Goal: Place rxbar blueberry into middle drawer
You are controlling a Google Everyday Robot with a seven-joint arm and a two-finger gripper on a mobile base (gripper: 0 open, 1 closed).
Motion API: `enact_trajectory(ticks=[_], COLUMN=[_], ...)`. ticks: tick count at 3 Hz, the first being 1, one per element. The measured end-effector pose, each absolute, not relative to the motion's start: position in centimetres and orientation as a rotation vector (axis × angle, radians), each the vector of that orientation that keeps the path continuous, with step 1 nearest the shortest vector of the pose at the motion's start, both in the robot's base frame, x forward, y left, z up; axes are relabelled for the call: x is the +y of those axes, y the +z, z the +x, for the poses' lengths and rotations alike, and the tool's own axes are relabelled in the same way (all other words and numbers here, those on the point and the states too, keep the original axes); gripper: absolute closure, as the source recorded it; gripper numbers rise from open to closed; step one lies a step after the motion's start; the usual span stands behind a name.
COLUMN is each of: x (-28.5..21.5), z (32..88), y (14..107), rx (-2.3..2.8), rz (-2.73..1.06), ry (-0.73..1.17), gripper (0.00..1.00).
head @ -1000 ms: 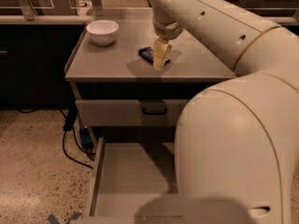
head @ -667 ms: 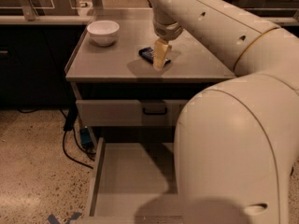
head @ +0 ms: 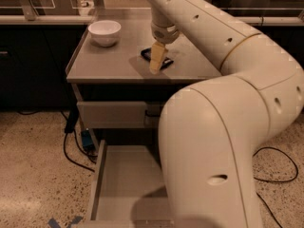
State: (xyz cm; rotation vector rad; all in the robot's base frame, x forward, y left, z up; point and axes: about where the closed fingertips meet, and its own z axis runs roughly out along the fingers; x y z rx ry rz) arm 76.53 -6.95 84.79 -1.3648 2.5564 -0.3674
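Right of the white bowl [head: 104, 32] on the cabinet top [head: 109, 64], the gripper [head: 155, 68] points down at the rxbar blueberry [head: 145, 54] lying flat there (grip state: holding nothing; open or shut, cannot tell) — middle drawer [head: 123, 184], well below the bowl and nearer the camera, stands pulled open.

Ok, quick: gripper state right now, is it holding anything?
Gripper: down at the rxbar blueberry, which lies on the cabinet top; it is not gripping the bar; whether it is open or shut cannot be told.
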Motion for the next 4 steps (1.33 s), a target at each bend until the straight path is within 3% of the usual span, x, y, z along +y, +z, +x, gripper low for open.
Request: enact_trajectory(ticks=[4], x=[-3.7], z=[79.2], y=[85.4], rx=[2.452], rz=[-1.401], ry=[-0.298], gripper=[0.00])
